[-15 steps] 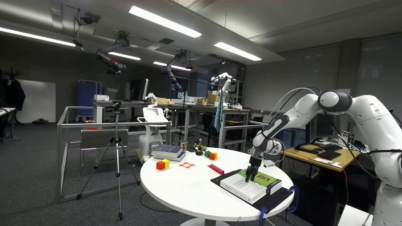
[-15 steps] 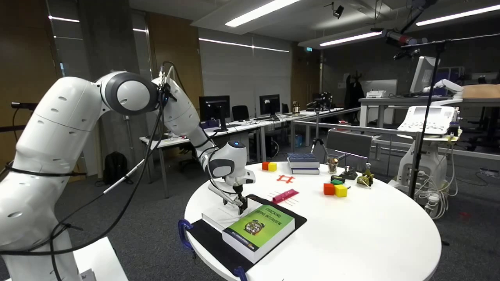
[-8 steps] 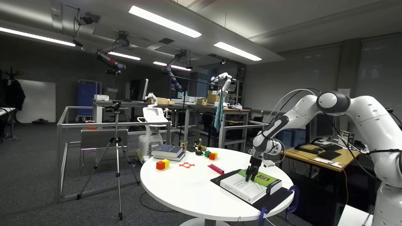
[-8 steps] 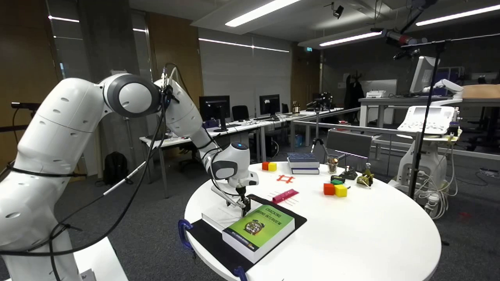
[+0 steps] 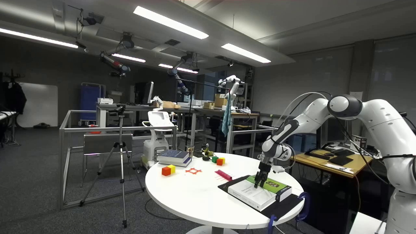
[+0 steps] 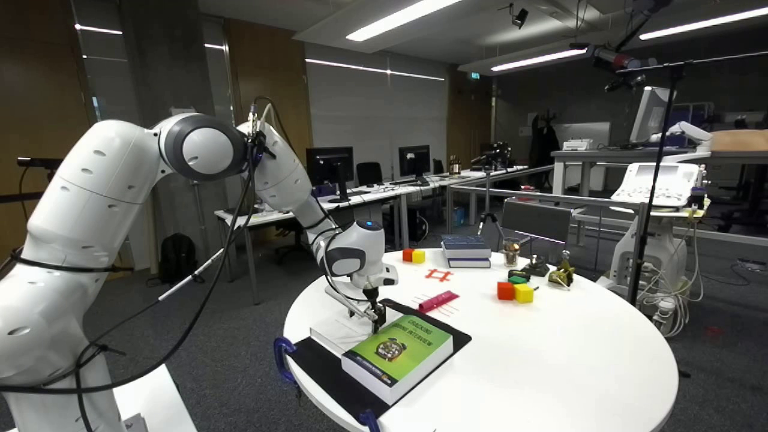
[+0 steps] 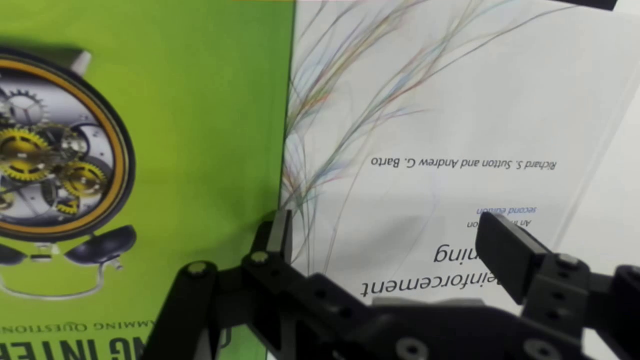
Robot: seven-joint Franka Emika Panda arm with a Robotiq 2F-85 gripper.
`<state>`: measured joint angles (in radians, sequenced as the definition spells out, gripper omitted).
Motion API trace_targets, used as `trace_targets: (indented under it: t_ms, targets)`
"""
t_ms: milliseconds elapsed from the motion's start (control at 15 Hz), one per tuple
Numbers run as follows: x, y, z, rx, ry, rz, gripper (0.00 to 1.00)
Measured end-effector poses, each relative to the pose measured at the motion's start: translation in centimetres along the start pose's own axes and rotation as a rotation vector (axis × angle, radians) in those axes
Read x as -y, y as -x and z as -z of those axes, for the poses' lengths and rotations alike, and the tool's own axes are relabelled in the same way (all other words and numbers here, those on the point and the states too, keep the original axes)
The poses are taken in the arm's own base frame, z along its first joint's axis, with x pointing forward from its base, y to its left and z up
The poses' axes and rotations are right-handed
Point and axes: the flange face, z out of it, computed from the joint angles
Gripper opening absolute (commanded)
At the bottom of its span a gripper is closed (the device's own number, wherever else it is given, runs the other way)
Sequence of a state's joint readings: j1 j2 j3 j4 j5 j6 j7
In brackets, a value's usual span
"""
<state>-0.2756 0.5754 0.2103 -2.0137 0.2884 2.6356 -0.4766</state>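
Shifted slightly toward the green interview book (image 6: 414, 341) since a second ago, the hand (image 6: 365, 323) stands over the white Sutton and Barto book (image 6: 336, 332) in an exterior view. Both books lie where they were, side by side on a black mat (image 6: 336, 375), with a blue clamp (image 6: 284, 360) at the rim of the round desk (image 6: 570, 360).

In an exterior view, the fingertips (image 5: 256, 185) point down at the white cover, near its border with the green one; whether they touch it is too small to tell. A magenta tube (image 5: 223, 175) lies just beyond the mat.

In the wrist view, the hand is spread wide with nothing between its fingers: one at the seam, the other over the white cover's lettering. No gap shows between the books, so a finger driven lower there could snag the green edge, dent a cover or push the pair askew.
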Motion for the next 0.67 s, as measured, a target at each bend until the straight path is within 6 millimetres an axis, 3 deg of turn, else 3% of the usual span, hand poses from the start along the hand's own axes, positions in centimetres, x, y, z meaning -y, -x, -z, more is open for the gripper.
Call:
trace_targets:
  t_ms: [667]
  targets:
    - [-1.6,0.3,0.4,-0.002,0.013,-0.023,1.0]
